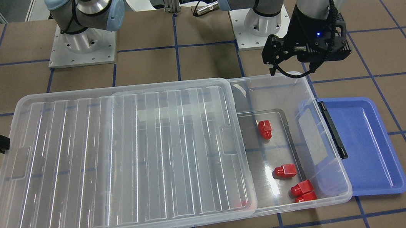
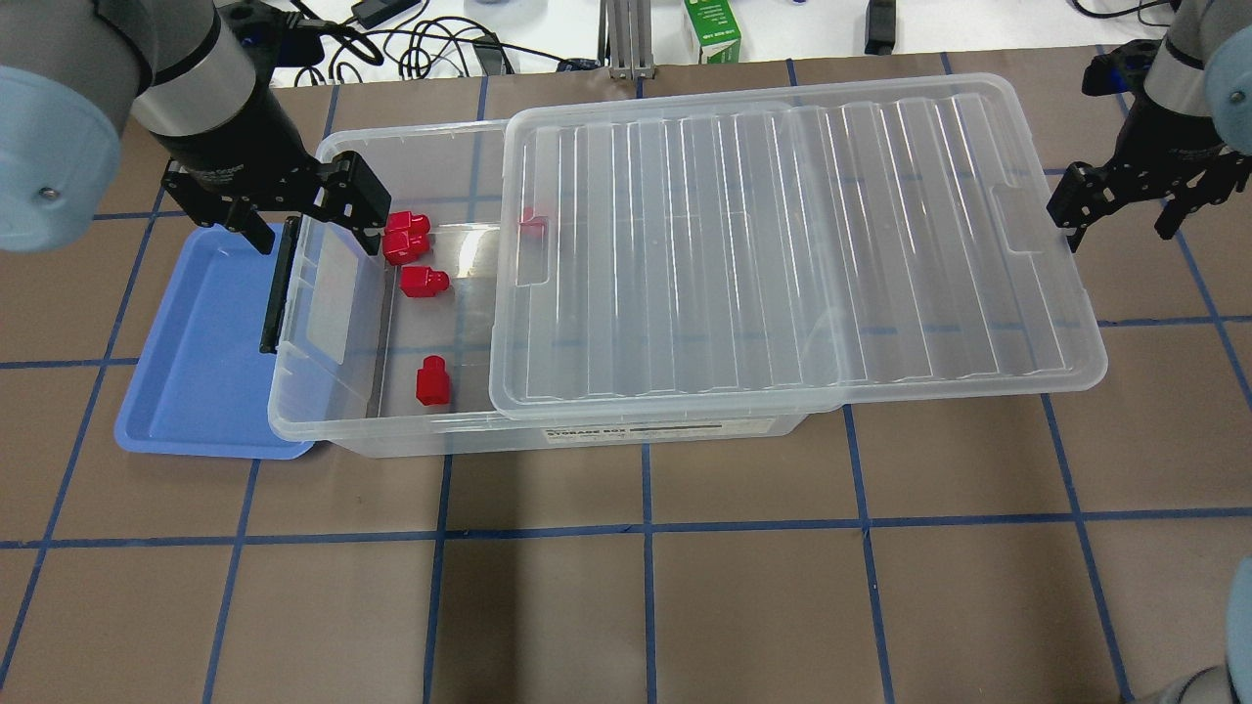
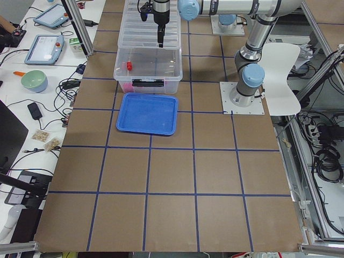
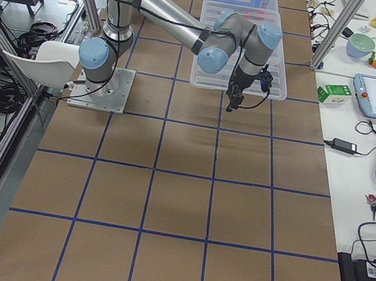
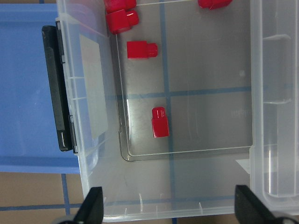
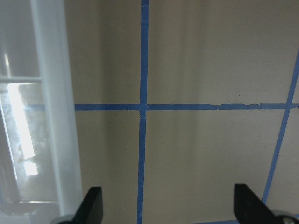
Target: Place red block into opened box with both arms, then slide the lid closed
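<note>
Red plastic: four red blocks [image 2: 427,380] lie loose on the floor of the box [image 2: 391,430], all in its uncovered end. One sits alone toward the robot's side and three cluster by the far wall. None is held. A further red patch shows through the lid's edge.

The lid [image 2: 782,244] rests on the box with its long axis along the box's long axis. It is shifted toward the robot's right, so it overhangs that end and leaves the latch bar [image 2: 277,293] end open. Judgement: placing looks finished and the slide remains.

Right gripper [image 2: 1123,207]: jaws apart, holding nothing. It stands just off the lid's overhanging short end, about level with the notch [image 2: 1012,220]. Its wrist view shows the lid's rim at one side and bare table between the fingers, so no contact. The lid lies to the robot's left of this gripper, and closing it means travel the same way, along the long axis. The right arm is the nearer one and lines up for the push.

Left gripper [image 2: 313,233]: jaws wide, empty. It hovers over the box's open end, and its wrist view looks down into the open bay.

Blue tray [image 2: 196,391] lies against the latch end, its edge at or under the box's rim; I cannot tell which. Risk: an off-centre push may skew the lid or shove the whole box toward the tray.
</note>
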Action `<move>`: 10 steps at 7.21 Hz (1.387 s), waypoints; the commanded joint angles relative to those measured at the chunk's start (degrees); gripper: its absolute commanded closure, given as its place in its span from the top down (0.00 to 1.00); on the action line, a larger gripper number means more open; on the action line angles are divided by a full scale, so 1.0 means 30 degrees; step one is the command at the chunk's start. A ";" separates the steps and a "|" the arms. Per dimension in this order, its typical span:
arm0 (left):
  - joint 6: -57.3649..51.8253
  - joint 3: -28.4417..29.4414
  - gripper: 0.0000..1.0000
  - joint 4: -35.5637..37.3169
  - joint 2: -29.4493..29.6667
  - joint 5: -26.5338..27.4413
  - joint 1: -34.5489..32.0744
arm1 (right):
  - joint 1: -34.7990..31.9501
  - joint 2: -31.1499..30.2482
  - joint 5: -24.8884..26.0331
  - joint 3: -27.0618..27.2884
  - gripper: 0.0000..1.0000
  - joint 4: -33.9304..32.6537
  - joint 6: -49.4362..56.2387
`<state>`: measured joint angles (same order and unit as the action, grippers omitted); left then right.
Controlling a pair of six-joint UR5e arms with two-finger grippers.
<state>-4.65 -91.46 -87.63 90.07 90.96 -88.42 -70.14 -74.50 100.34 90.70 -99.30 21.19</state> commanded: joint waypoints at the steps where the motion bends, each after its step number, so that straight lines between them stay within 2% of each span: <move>1: -0.0003 -0.0011 1.00 0.0000 0.0064 0.0003 0.0000 | -0.0349 -0.0011 -0.0426 0.0176 1.00 0.0053 -0.0088; 5: -0.0003 -0.0040 1.00 0.0000 0.0035 0.0003 0.0029 | -0.1783 -0.0128 -0.0606 0.0206 1.00 0.0170 -0.0294; 9: -0.0002 -0.0040 1.00 0.0000 0.0036 0.0003 0.0029 | -0.3308 -0.0187 -0.0635 0.0264 1.00 0.0461 -0.2487; 10: -0.0003 -0.0040 1.00 0.0000 0.0094 0.0003 0.0029 | -0.4036 -0.0187 -0.1215 0.0264 1.00 0.0521 -0.3623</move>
<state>-4.64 -91.57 -87.63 90.25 90.97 -88.33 -80.10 -75.03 98.04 91.45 -98.11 13.63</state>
